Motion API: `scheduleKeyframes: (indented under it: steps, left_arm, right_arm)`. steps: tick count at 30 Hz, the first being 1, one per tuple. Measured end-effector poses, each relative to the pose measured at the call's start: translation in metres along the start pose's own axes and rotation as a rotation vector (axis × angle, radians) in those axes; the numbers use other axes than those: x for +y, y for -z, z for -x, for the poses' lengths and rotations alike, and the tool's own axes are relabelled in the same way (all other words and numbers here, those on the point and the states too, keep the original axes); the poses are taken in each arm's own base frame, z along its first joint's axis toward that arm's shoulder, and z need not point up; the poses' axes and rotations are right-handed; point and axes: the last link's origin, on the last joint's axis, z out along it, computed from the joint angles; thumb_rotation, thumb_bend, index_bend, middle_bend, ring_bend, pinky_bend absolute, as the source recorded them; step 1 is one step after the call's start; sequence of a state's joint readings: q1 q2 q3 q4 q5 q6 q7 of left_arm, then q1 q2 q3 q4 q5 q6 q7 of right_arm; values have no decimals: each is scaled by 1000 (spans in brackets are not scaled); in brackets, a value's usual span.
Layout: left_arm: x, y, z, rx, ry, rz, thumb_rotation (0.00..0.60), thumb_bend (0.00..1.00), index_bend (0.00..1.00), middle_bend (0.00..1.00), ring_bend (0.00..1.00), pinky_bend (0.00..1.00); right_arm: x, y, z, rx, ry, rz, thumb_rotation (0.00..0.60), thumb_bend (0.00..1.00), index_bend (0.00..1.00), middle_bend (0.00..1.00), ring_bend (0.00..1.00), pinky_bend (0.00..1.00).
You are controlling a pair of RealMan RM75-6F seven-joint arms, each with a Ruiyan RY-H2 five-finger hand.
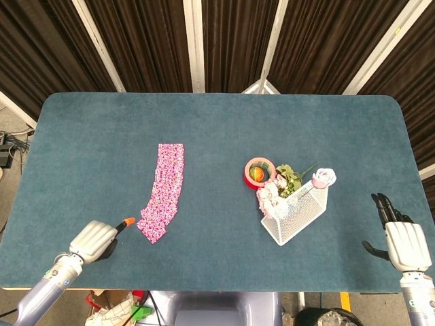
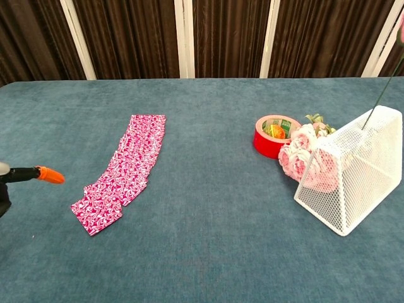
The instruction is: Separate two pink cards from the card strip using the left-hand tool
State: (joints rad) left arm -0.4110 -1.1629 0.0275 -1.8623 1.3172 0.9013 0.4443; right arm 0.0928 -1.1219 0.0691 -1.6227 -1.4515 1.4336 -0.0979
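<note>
A strip of overlapping pink patterned cards (image 1: 165, 190) (image 2: 125, 169) runs down the left half of the table, curving leftward at its near end. My left hand (image 1: 94, 240) grips a dark tool with an orange tip (image 1: 126, 222) (image 2: 48, 175). That tip sits just left of the strip's near end, apart from the cards. In the chest view only the tool and a sliver of the left hand show at the left edge. My right hand (image 1: 402, 239) hovers over the table's front right corner, fingers apart, holding nothing.
A red tape roll (image 1: 257, 172) (image 2: 272, 135) sits right of centre. Beside it a white mesh basket (image 1: 296, 216) (image 2: 353, 178) holds pink artificial flowers (image 1: 272, 198) (image 2: 302, 159). Dark curtains hang behind the blue table (image 1: 217, 129).
</note>
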Motion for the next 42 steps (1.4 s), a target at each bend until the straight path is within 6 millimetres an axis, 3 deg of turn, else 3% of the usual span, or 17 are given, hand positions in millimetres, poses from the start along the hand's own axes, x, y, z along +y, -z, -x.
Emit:
scheduleKeyframes:
  steps: [28, 42]
  left_arm:
    - [36, -39, 5, -139, -43, -1, 600, 945, 93, 833, 657, 600]
    - [47, -40, 8, -214, -87, -54, 600, 951, 93, 835, 660, 600]
  right_arm:
    - [3, -1, 1, -1, -1, 5, 600, 181, 0, 105, 301, 406]
    - [4, -1, 0, 2, -9, 4, 600, 181, 0, 105, 301, 406]
